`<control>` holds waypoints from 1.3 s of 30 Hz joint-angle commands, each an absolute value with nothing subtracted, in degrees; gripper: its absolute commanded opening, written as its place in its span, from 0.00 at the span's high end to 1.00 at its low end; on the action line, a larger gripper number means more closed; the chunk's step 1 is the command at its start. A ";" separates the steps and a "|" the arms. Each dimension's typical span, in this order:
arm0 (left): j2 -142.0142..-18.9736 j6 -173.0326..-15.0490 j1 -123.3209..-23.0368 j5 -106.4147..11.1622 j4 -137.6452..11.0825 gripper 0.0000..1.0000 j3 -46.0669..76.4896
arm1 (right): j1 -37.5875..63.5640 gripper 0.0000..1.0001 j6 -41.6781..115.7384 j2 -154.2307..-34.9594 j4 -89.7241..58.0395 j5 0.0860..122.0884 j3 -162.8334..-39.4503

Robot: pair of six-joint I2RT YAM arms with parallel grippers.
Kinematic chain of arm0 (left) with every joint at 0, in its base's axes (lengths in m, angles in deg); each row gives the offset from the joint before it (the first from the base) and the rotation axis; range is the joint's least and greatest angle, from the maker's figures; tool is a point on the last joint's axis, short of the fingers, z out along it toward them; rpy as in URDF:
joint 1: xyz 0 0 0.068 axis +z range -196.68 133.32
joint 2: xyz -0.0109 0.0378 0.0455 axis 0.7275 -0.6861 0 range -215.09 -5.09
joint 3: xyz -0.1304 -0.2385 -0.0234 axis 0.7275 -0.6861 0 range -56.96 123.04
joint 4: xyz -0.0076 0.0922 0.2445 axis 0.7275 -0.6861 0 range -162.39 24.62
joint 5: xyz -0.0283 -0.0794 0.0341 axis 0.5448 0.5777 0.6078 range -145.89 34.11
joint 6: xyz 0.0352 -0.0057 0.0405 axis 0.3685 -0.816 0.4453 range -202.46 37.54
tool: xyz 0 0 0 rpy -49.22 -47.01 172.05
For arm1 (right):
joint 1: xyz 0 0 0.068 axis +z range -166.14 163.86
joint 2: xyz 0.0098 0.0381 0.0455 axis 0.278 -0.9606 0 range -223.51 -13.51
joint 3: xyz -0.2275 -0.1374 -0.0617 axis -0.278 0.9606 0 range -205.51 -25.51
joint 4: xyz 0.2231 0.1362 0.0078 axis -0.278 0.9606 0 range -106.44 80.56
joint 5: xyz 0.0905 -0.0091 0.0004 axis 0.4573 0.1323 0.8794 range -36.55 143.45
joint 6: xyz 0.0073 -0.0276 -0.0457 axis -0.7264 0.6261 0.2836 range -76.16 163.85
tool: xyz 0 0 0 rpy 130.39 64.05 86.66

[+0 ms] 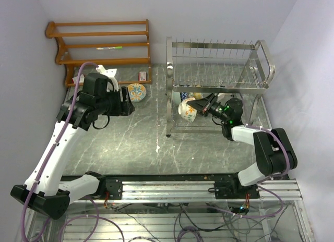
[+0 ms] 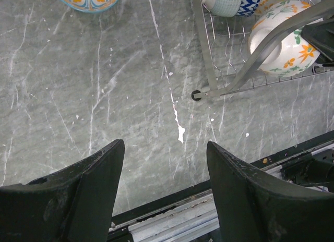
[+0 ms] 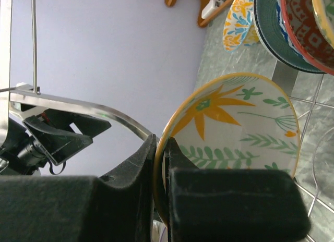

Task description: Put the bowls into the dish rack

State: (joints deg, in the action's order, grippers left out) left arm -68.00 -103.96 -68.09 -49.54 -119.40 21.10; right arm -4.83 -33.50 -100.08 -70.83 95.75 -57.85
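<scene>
Item: small glazed painted bowls, to be loaded into the dish rack, a tall two-tier frame of bright wire at the far right of the table. Location: one flowered bowl, white with an orange bloom and green fronds, is inside the lower tier, tipped on edge, with its rim nipped between the closed fingers of the right pincer. Racked bowls stand on edge just beyond it; their number cannot be told. One loose bowl lies seemingly mouth up on the table, left of the rack and just beyond the left pincer, which stands wide apart and holds nothing. Handling, by judgement: hard, rigid and fairly light, with a smooth glaze likely to be slippery; liable to chip if knocked against wire or a neighbour. Best taken by the rim, one finger inside and one outside, as the right pincer has it. Surface: grey marble-patterned table with white veins, flat and hard, unforgiving of a drop. Room: plain pale walls close on three sides; brown wooden shelf in the far left corner.
</scene>
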 commanded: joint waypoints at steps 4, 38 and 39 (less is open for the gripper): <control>-68.45 -104.61 -67.77 -50.26 -116.62 0.26 21.75 | -0.63 1.00 -37.45 -104.59 -82.01 90.42 -58.03; -68.90 -103.67 -67.77 -50.59 -114.46 0.24 18.83 | 1.79 0.59 -30.67 -111.22 -74.62 87.89 -60.49; -68.82 -103.60 -67.77 -50.92 -114.09 0.23 18.54 | 1.79 0.59 -30.83 -110.81 -75.08 88.32 -60.54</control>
State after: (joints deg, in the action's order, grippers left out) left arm -68.94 -103.94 -68.09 -50.15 -116.93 19.31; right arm 1.88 -33.23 -113.26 -76.10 86.81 -59.59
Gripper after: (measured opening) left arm 0.758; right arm 0.399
